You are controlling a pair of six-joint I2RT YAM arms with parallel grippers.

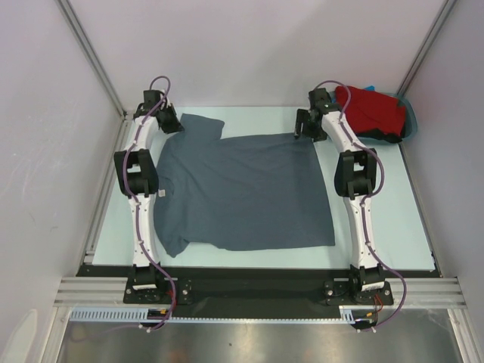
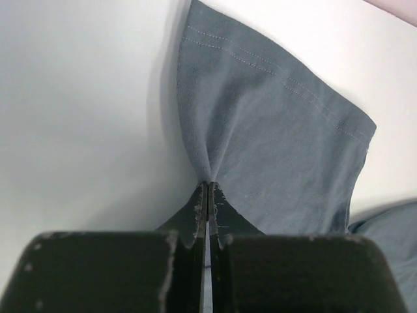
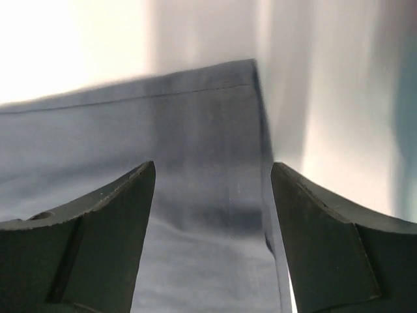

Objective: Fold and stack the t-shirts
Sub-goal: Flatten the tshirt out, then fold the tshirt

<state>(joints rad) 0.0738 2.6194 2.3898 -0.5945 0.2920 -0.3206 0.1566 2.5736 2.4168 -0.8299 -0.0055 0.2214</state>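
Observation:
A dark slate-grey t-shirt [image 1: 242, 189] lies spread flat on the table, collar to the left. My left gripper [image 1: 172, 125] is at the far left, shut on the edge of its far sleeve [image 2: 273, 143]; the cloth bunches into the closed tips of the left gripper [image 2: 207, 186]. My right gripper [image 1: 299, 130] hovers open over the shirt's far right hem corner [image 3: 195, 130]. In the right wrist view the right gripper [image 3: 214, 171] straddles that corner with nothing pinched. A bright red t-shirt [image 1: 370, 110] lies crumpled in the far right corner, with bits of blue and black cloth.
A teal tub [image 1: 412, 121] holds the red cloth at the back right, just behind the right arm. White walls and metal frame posts close in the table on three sides. Bare pale table [image 1: 386, 219] lies right of the grey shirt.

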